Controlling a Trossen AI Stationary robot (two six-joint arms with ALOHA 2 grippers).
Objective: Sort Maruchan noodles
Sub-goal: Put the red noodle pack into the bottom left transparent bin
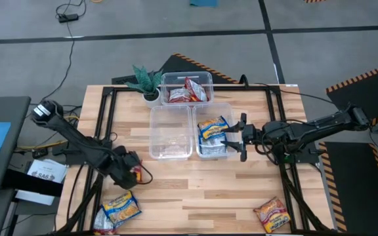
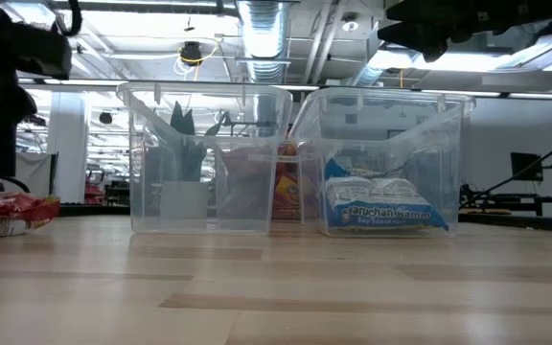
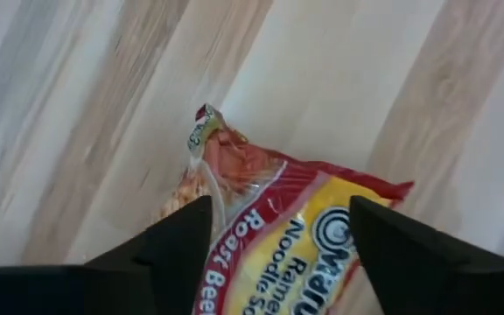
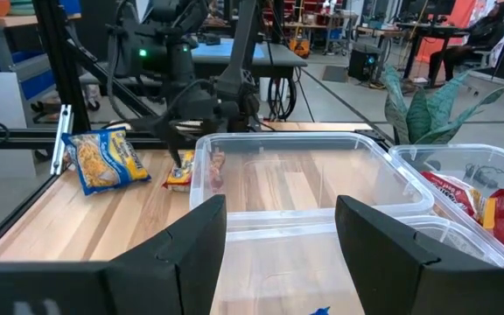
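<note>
A red Maruchan packet (image 3: 274,232) lies flat on the table near its left front. My left gripper (image 3: 280,262) points steeply down over it, open, with only the packet's end between the fingers. My right gripper (image 1: 233,137) hovers open and level over the right clear bin (image 1: 223,108), which holds blue packets (image 1: 212,130). The far bin (image 1: 188,77) holds red packets (image 1: 188,92). A yellow packet (image 1: 120,208) and another red packet (image 1: 272,214) lie near the front edge. My left gripper has the red packet's end (image 3: 234,188) between its open fingers (image 3: 178,249), which come from above. The packet lies flat on the table. I cannot tell whether either finger touches it.
A clear bin (image 1: 170,111) with nothing in it stands left of the blue packets' bin. A small green potted plant (image 1: 148,82) stands at the far left of the bins. Bare wood lies between the bins and the front edge.
</note>
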